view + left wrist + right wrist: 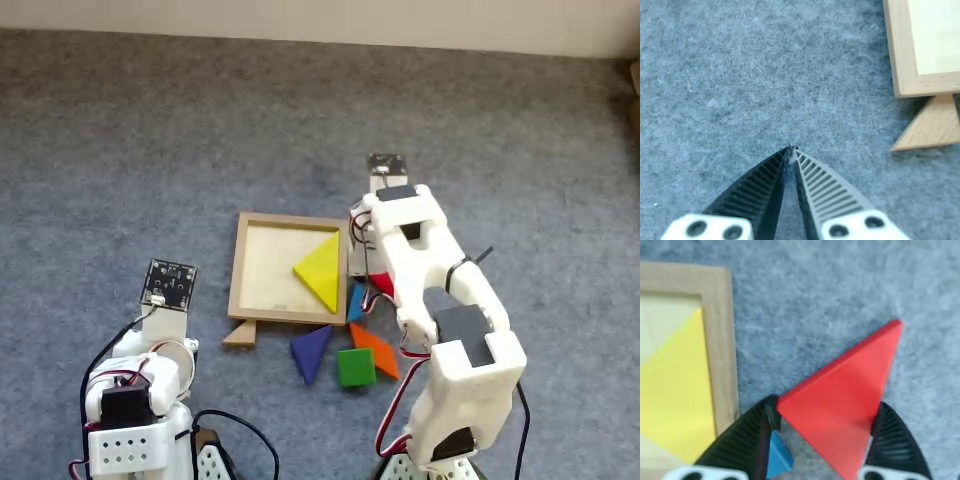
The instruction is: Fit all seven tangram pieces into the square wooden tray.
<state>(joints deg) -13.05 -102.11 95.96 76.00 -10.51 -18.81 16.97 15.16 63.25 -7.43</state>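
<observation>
From above, the square wooden tray [243, 270] lies on the grey, carpet-textured table [120, 130] with a yellow triangle [322, 270] inside. The right arm [440, 280] is over its right rim, and a purple triangle [311, 350], green square [356, 367] and orange parallelogram [376, 349] lie loose near its lower right corner. The left wrist view shows the left gripper [791, 148] pinched closed on nothing, ribbed tips over bare carpet, near the tray's corner and a plain wooden triangle [930, 127] touching the rim. The right wrist view shows what the arm mostly hides from above: the right gripper [825, 412] clamps a smooth red triangle [845, 400] just beside the tray's rim, with a blue piece [777, 456] beneath.
</observation>
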